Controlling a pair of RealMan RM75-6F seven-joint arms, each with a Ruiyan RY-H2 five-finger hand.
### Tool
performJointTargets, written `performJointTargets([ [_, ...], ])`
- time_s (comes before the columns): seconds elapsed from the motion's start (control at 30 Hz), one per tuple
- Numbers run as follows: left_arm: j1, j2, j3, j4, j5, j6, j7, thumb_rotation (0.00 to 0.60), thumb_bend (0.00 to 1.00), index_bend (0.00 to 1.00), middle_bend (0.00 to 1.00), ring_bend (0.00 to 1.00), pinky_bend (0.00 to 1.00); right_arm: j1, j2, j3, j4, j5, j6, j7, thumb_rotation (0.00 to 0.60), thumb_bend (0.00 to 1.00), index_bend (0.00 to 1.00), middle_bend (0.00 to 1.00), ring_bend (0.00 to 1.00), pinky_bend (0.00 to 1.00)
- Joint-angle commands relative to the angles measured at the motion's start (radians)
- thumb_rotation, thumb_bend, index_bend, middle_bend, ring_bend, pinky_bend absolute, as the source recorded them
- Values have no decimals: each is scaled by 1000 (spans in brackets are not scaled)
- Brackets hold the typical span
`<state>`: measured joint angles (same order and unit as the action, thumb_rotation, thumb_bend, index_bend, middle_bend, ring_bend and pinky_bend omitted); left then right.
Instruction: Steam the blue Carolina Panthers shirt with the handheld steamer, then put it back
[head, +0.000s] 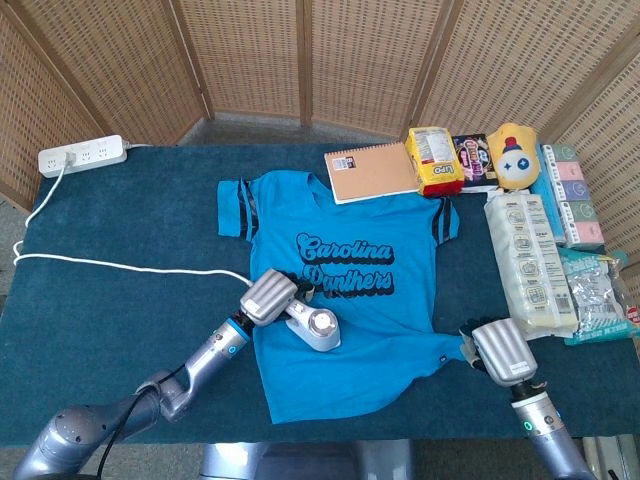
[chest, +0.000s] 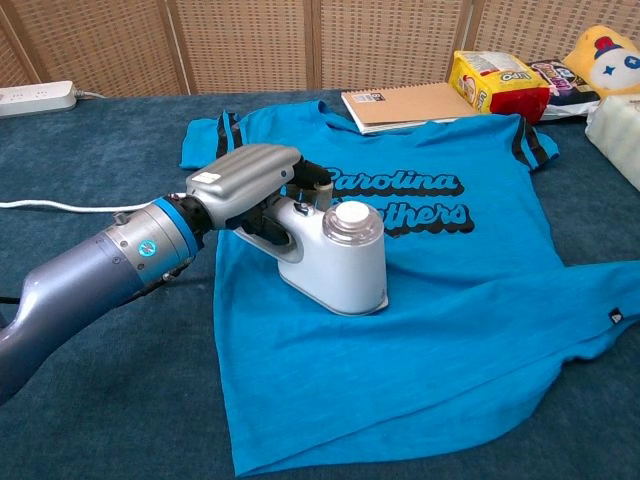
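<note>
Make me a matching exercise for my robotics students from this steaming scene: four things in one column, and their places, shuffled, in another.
Things:
1. steamer
2. power strip
3. notebook
4. right hand

Places:
A. far left corner of the table
B. at the shirt's lower right hem
C. on the blue shirt, just below its lettering, gripped by the left hand
D. just past the shirt's collar, beside a yellow snack bag

Pairs: 1-C, 2-A, 3-D, 4-B
</note>
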<state>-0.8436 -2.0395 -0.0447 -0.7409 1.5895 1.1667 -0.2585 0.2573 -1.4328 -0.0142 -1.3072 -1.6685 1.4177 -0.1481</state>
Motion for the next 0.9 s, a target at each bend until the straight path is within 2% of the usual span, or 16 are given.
performJointTargets([
  [0.03,11,28,17,-59,13,1,25,600,453,523,668,589,657,0,0,0,1,0,1,0,600,356,759,692,704,781],
  [0.27,30,87,49,-172,48,25,73,600,451,523,669,589,657,1,-1,1,0,-2,1,-1,600,356,759,692,704,781],
  [0.47,44,132,68,-219,76,45,133,600,447,523,668,589,657,2,-2,1,-1,-2,-1,-2,600,356,759,692,704,781],
  [0.73,44,126,46,-170,59,25,151,600,446,523,668,589,656,2,-4,2,2,-1,-2,2,600,356,759,692,704,781],
  [0.9,31,92,14,-66,38,13,131,600,444,523,668,589,654,1,-2,2,4,1,-3,3,600,356,759,692,704,781],
])
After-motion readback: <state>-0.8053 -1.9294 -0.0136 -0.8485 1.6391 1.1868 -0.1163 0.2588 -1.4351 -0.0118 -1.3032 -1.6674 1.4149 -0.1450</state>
